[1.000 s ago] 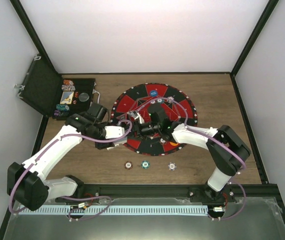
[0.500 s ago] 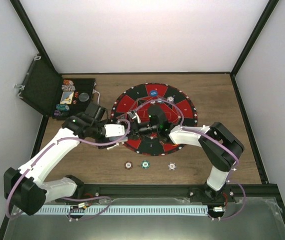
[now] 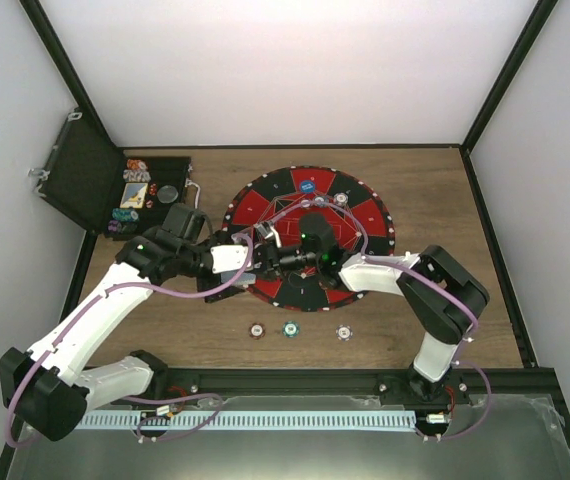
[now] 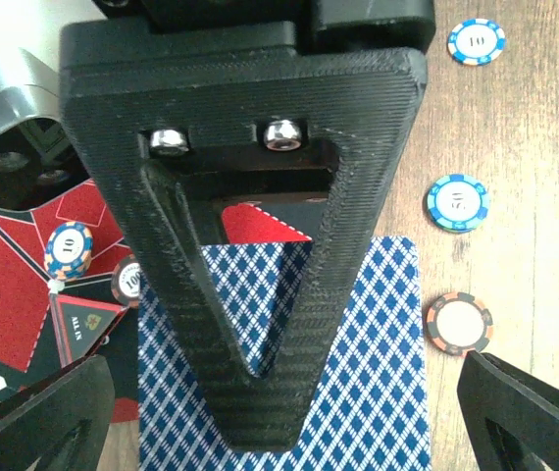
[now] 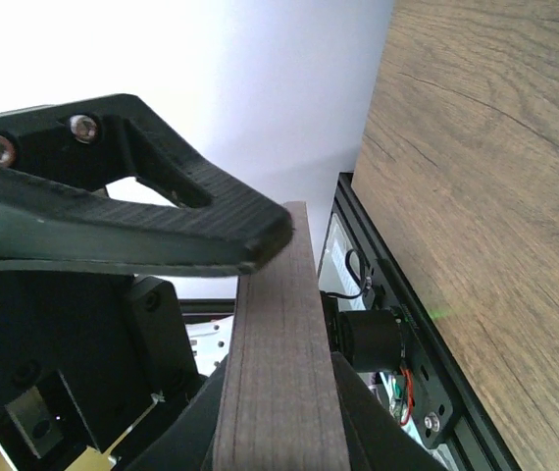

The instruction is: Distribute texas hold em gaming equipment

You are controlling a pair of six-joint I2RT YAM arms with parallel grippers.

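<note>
The right claw (image 5: 278,294) is clamped on a stack of playing cards (image 5: 275,412), blue-diamond backs up, at the left rim of the round red-and-black mat (image 3: 360,215) mid-worktop (image 3: 445,190). The left claw (image 4: 284,365) is spread wide either side of that stack. Three poker chips (image 3: 290,328) lie in a row near the near edge.

Card deck (image 5: 278,392) edge-on in right gripper (image 5: 294,294)
</note>
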